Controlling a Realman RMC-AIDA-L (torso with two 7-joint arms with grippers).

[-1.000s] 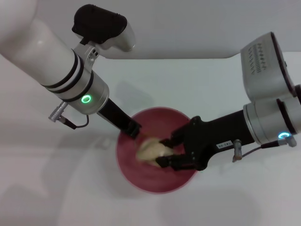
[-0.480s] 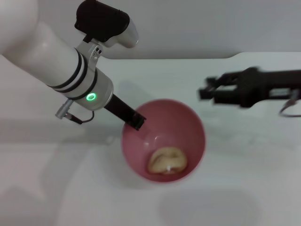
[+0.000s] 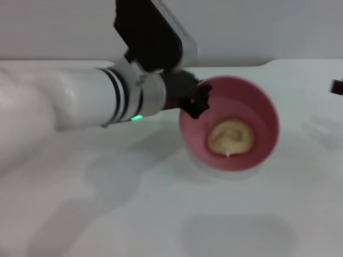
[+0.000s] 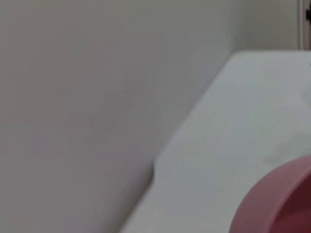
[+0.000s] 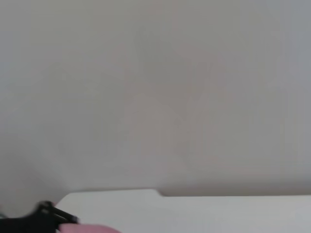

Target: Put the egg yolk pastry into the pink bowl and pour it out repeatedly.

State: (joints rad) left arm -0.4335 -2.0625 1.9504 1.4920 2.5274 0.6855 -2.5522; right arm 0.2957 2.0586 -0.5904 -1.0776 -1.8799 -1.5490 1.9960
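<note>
The pink bowl point(image 3: 244, 96) is held by its far-left rim in my left gripper point(image 3: 199, 101), which is shut on the rim. The bowl hangs above the white table, its mouth turned up toward the head camera. The egg yolk pastry point(image 3: 231, 137), a pale tan lumpy bun, lies inside the bowl against its lower wall. In the left wrist view only an edge of the bowl point(image 4: 279, 201) shows. Of my right gripper point(image 3: 337, 85) only a dark tip shows at the right edge of the head view, well away from the bowl.
The white table point(image 3: 107, 214) carries the shadows of the bowl and arm. A grey wall point(image 3: 268, 27) stands behind the table's far edge. My thick left forearm point(image 3: 64, 107) spans the left half of the head view.
My right gripper released the pastry into the bowl and drew back off to the right. My left arm carried the bowl, pastry inside, up and to the right.
</note>
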